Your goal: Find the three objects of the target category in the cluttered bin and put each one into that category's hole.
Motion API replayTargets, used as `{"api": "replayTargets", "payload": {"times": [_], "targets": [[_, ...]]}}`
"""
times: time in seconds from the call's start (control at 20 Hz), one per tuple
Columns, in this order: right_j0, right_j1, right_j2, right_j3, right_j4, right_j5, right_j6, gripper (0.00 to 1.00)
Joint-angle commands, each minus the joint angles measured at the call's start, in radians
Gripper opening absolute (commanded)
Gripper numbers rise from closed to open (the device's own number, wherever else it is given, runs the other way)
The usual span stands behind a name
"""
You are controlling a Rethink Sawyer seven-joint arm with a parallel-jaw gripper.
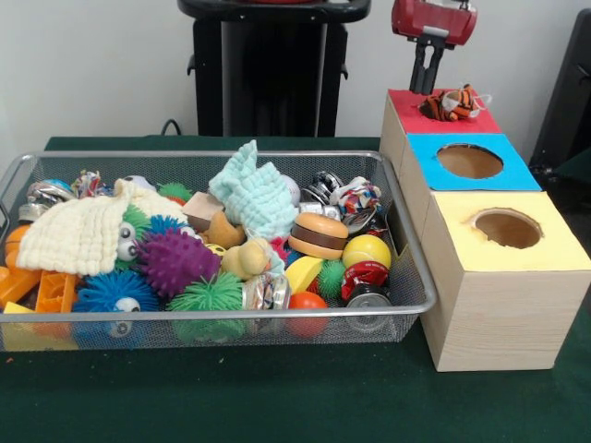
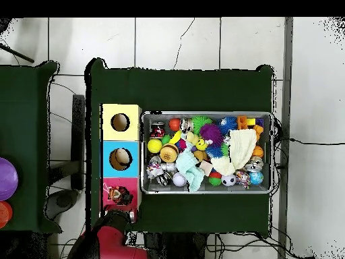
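Green counter [image 1: 277,397] fronts the bin [image 1: 406,305], while the tiger plush [image 1: 452,103] sits lodged in the red hole [image 1: 434,106] beneath the gripper [image 1: 427,88], finger state unclear; searching the bin likely comes next.

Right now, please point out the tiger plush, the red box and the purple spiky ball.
tiger plush [image 1: 452,103], front view, on its striped body in the hole.
red box [image 1: 403,103], front view, on its red top's left part.
purple spiky ball [image 1: 173,261], front view, on its middle.
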Motion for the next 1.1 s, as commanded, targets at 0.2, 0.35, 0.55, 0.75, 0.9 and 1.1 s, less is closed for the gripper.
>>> {"api": "replayTargets", "payload": {"times": [0.2,0.35,0.55,0.75,0.9,1.1], "targets": [[-0.001,0.058,0.027,-0.095,0.025,0.015,0.169,0.0],[0.009,0.06,0.022,-0.094,0.032,0.013,0.172,0.0],[0.029,0.051,0.002,-0.096,0.045,0.032,0.164,0.0],[0.205,0.047,-0.161,-0.177,0.152,0.239,0.117,0.0],[0.284,0.075,-0.238,-0.237,0.176,0.334,0.13,0.0],[0.303,0.084,-0.263,-0.27,0.161,0.377,0.157,0.0]]}}
